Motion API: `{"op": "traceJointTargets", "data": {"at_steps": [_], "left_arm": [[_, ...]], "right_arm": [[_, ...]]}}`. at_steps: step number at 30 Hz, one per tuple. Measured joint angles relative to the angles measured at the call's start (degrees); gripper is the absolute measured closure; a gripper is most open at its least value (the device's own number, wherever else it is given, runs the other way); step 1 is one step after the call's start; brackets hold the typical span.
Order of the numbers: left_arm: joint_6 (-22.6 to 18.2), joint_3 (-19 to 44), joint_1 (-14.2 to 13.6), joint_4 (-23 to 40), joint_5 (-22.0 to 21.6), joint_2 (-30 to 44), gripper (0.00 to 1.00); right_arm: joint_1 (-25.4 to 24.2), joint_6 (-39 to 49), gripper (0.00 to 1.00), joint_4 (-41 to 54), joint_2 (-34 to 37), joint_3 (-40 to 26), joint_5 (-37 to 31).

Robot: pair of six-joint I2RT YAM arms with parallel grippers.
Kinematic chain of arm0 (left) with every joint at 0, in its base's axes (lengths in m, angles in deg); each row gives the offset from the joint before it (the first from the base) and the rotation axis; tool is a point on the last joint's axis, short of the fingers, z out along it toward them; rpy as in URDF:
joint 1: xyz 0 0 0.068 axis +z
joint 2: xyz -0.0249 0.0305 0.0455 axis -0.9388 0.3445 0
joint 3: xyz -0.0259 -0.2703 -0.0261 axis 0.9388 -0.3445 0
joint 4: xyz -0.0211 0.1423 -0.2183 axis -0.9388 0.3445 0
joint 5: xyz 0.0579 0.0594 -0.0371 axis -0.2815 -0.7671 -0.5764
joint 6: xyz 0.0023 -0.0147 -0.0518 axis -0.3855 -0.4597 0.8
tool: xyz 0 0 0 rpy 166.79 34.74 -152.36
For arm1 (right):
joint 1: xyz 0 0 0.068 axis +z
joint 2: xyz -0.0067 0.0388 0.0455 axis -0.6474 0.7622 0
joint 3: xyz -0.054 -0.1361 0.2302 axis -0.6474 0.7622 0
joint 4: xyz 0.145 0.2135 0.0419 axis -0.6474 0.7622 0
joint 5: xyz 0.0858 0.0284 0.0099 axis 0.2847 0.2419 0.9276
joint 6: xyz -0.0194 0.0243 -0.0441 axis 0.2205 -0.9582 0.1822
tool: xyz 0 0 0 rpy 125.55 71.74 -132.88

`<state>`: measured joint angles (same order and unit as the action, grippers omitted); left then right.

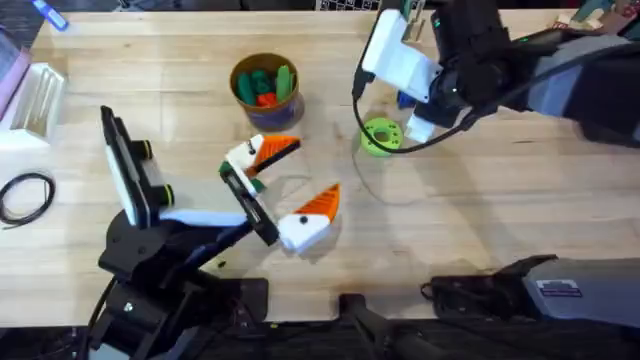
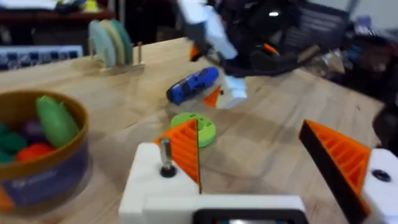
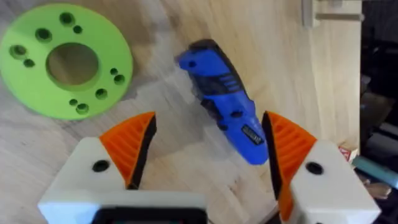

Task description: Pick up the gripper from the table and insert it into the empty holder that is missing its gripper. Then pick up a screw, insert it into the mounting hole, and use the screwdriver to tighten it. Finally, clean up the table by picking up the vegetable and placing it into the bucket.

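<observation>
The blue screwdriver point(image 3: 227, 106) lies on the table between the orange pads of my open right gripper point(image 3: 210, 124), untouched; from overhead the right gripper point(image 1: 412, 112) hangs over the screwdriver point(image 1: 405, 99). My left gripper point(image 1: 318, 166) is open wide low over the table's middle. In its wrist view, one white finger block point(image 2: 152, 180) carries an orange wedge point(image 2: 185, 149), with a screw point(image 2: 165, 155) standing proud in its top hole. The bucket point(image 1: 240, 72) holds green and red toy pieces; I cannot tell whether one is the vegetable. A loose gripper and an empty holder are out of view.
A flat bright green disc with holes point(image 1: 380, 135) lies beside the screwdriver, toward the middle. At the left edge stand a white rack point(image 1: 35, 100) and a black cable loop point(image 1: 25, 195). Bare wood stretches across the front right.
</observation>
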<state>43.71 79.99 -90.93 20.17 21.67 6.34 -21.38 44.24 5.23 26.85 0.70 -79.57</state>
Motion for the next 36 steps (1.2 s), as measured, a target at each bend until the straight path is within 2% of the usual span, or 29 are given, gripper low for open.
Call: {"op": "traceJointTargets", "data": {"at_steps": [2, 3, 7, 11, 14, 16, 19, 23, 25, 28, 30, 32, 36], "left_arm": [[3.8, 1.0, 0.0, 1.2, -3.3, 0.0, 0.014], [8.3, 6.1, 0.0, 8.0, -8.6, 0.0, 0.014], [13.6, 17.7, 0.0, 24.6, -16.8, 2.5, 0.015], [16.2, 28.5, 0.0, 39.0, -24.0, 11.2, 0.015], [17.1, 34.9, 0.0, 47.0, -28.1, 20.8, 0.015], [17.5, 38.1, 0.0, 48.4, -30.0, 28.5, 0.015], [18.3, 40.9, 0.0, 48.3, -30.0, 38.1, 0.015], [19.6, 42.3, 0.2, 49.0, -29.8, 47.2, 0.015], [23.9, 42.4, 1.7, 51.2, -30.0, 50.4, 0.016], [35.6, 42.4, 7.2, 55.9, -30.5, 55.8, 0.015], [41.0, 42.4, 10.7, 55.3, -30.4, 59.2, 0.015], [44.8, 42.4, 13.3, 53.3, -30.4, 62.9, 0.016], [48.5, 42.4, 15.3, 49.5, -30.2, 69.2, 0.015]], "right_arm": [[0.0, -2.9, 0.018, 1.2, -2.0, 0.0, 0.2], [0.0, -6.0, 0.017, 1.4, -4.2, 0.0, 0.2], [0.3, -8.2, 0.017, 1.1, -6.5, 0.0, 0.2], [1.5, -9.0, 0.016, 1.0, -7.7, 0.0, 0.4], [2.3, -9.3, 0.016, 1.0, -7.7, 0.0, 0.5], [2.8, -9.4, 0.015, 0.5, -7.7, 0.0, 0.5], [3.2, -9.5, 0.015, 0.0, -7.7, 0.0, 0.6], [3.2, -9.5, 0.015, -0.1, -7.6, 0.0, 0.6], [3.2, -9.5, 0.015, 0.0, -7.7, 0.0, 0.6], [3.2, -9.5, 0.015, 0.0, -7.7, 0.0, 0.6], [3.2, -9.5, 0.015, 0.0, -7.7, 0.0, 0.6], [3.2, -9.5, 0.014, 0.0, -7.7, 0.0, 0.6], [3.2, -9.4, 0.015, 0.0, -7.7, 0.0, 0.6]]}}
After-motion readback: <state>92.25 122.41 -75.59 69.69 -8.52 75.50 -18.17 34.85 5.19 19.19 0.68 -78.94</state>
